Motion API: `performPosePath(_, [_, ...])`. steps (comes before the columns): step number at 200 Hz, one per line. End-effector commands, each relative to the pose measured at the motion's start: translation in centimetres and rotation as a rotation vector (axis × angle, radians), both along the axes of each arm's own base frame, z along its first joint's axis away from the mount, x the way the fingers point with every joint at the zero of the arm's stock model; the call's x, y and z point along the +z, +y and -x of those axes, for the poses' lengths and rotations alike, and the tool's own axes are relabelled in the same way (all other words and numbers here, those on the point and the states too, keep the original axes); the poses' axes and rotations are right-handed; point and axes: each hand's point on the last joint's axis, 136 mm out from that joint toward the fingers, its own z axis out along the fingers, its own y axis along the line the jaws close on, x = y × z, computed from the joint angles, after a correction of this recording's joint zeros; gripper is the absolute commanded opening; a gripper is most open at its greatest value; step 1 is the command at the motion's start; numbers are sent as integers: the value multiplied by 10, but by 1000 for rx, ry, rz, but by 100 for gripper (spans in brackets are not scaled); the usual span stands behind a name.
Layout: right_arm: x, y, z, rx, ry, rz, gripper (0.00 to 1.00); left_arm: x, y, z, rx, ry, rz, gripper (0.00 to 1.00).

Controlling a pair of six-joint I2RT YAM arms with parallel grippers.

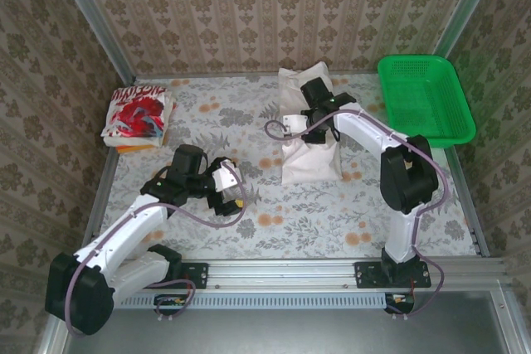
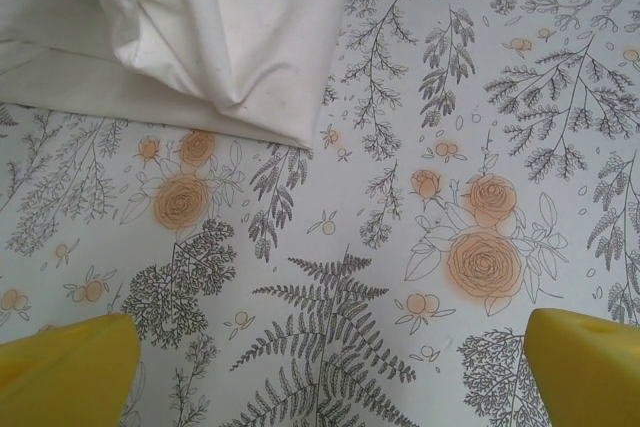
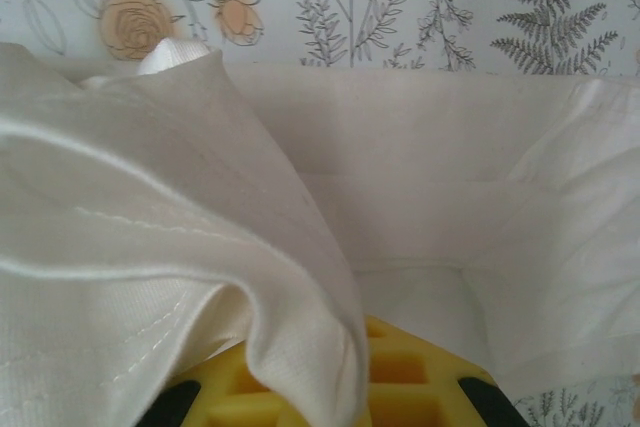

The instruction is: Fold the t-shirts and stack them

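Though creased, soft off-white t-shirt [image 1: 311,163]

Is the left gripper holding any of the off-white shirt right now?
No, the left gripper stands open over bare tablecloth, with the off-white shirt lying clear beyond its fingers.

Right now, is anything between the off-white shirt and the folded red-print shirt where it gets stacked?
Nothing lies on the tablecloth between the off-white shirt and the red-print shirt. The open left end effector sits just nearer than that line and might crowd it.
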Motion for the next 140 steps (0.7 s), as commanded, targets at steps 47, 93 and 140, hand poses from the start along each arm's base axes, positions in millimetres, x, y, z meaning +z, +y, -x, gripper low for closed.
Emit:
performPosePath(47, [-8, -1, -38, -12, -43, -18, 0, 0, -2, 0, -19, -6, 18, 100])
performPosePath(93, [-17, 0, -51, -34, -58, -32, 0, -1, -2, -1, -16, -9, 16, 100])
performPosePath(140, [-6, 5, -62, -44, -100, -67, 0, -2, -3, -2, -15, -11, 23, 100])
